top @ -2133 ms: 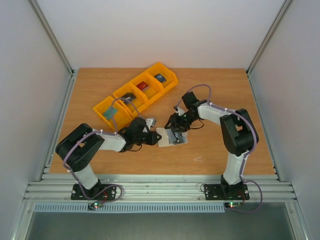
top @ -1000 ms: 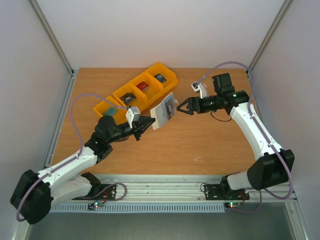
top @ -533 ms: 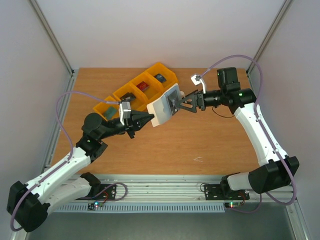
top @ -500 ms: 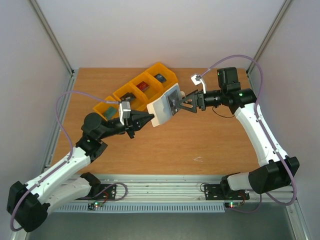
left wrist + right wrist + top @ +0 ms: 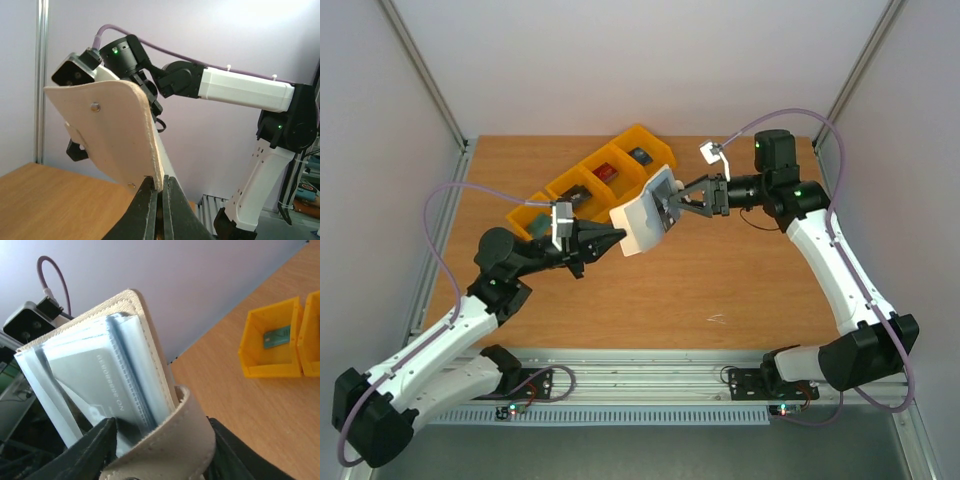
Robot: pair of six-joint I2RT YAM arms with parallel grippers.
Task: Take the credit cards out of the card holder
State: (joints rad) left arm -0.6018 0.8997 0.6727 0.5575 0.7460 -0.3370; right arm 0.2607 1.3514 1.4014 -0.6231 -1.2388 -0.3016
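1. The small pale grey-beige folding card holder is up in the air above the brown wooden table. It is between the two arms, near the row of yellow plastic bins but not touching it.
2. The left gripper is closed on the lower edge of the card holder. Its two black fingers pinch the stitched rim, and the holder stands up from them, tilted.
3. The holder is open toward the right arm. The right wrist view shows transparent plastic sleeves inside it. A pale grey card with raised digits sits inside one of them.
4. The right gripper meets the holder from the opposite side. Its dark fingers stand apart, one on each side of the beige closing flap of the holder. Whether they press the flap or only stand around it, I cannot tell.
5. One yellow bin holds a small green card. In the top view a small red flat piece lies in another bin.
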